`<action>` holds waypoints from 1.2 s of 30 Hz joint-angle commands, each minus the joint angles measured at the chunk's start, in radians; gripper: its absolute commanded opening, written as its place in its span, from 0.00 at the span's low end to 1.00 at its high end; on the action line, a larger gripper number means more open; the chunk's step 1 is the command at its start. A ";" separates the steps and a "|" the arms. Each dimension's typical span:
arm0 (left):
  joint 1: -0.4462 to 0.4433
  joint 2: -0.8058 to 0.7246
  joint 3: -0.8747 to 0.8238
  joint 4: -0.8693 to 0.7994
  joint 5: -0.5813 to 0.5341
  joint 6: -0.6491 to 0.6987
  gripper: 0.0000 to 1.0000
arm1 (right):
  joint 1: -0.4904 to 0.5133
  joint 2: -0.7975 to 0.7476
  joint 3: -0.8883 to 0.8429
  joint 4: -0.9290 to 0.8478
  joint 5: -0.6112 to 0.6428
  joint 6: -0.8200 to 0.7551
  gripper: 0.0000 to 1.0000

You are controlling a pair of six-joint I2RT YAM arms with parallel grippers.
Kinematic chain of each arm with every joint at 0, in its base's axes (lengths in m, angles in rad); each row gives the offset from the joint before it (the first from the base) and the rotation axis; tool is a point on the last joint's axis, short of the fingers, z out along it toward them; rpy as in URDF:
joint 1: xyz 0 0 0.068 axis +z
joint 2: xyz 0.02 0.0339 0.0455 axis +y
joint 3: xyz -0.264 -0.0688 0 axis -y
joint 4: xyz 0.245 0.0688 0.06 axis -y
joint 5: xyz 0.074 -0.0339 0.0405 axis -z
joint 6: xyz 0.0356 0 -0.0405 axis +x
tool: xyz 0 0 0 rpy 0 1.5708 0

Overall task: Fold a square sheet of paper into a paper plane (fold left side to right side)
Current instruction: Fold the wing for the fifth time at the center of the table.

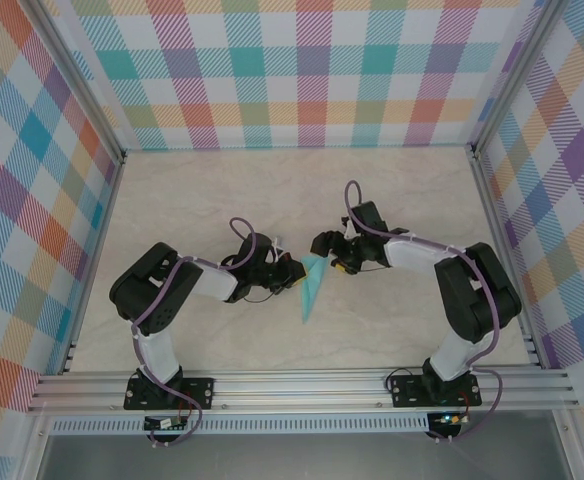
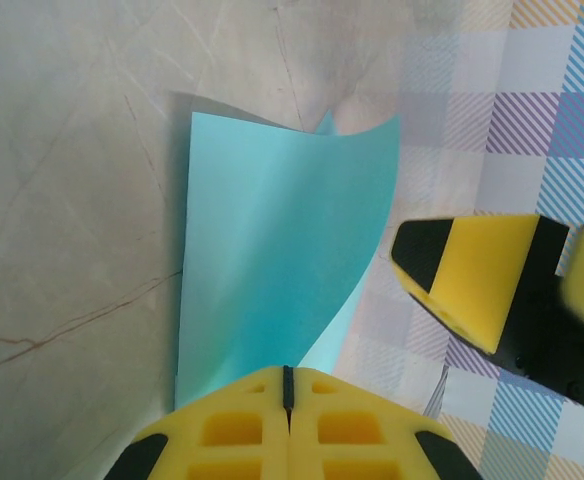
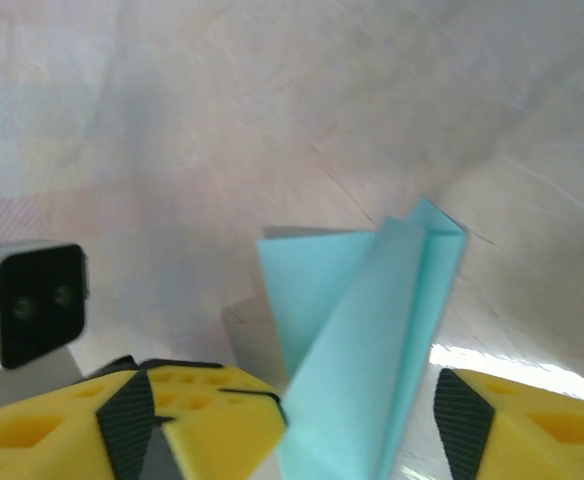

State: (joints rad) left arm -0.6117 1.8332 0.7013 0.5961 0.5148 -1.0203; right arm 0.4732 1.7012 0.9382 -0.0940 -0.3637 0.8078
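Late fold, I judge — my left gripper [image 2: 287, 390] clamps the paper plane [image 2: 272, 250]; right gripper [image 3: 357, 425] straddles it, unclosed — pinch next.

**Colours and patterns in the folding cell**

The paper plane [image 1: 312, 288] is plain light turquoise and unmarked, a deeper tone in its shaded folds. The table [image 1: 222, 190] is cream with faint brown marble veining. The left, right and far walls [image 1: 312, 70] carry a plaid of teal, pink, orange, lilac and white, with some squares diagonally striped. The left arm [image 1: 157, 290] and right arm [image 1: 472, 290] are black with white links and purple cables. The left gripper [image 2: 287, 385] and right gripper [image 3: 360, 425] are yellow with black patches. The near rail [image 1: 302, 385] is silver.
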 commanded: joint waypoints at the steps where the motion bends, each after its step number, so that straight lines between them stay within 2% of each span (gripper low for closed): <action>1: 0.018 -0.032 0.007 -0.018 -0.007 0.023 0.00 | 0.006 0.039 0.035 0.031 -0.031 0.018 0.83; 5: 0.018 -0.032 0.006 -0.017 -0.010 0.023 0.00 | 0.005 0.065 0.058 0.023 -0.036 0.025 0.87; 22: 0.018 -0.031 0.006 -0.016 -0.011 0.023 0.00 | 0.023 0.128 0.103 0.021 -0.058 0.031 0.88; 36: 0.033 -0.052 -0.004 -0.048 -0.025 0.048 0.00 | 0.036 0.205 0.178 -0.154 -0.001 -0.015 0.89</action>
State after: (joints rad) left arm -0.6025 1.8130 0.7013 0.5743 0.5037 -1.0008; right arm 0.4995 1.8740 1.0977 -0.1692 -0.3862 0.8223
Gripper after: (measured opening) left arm 0.043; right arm 0.887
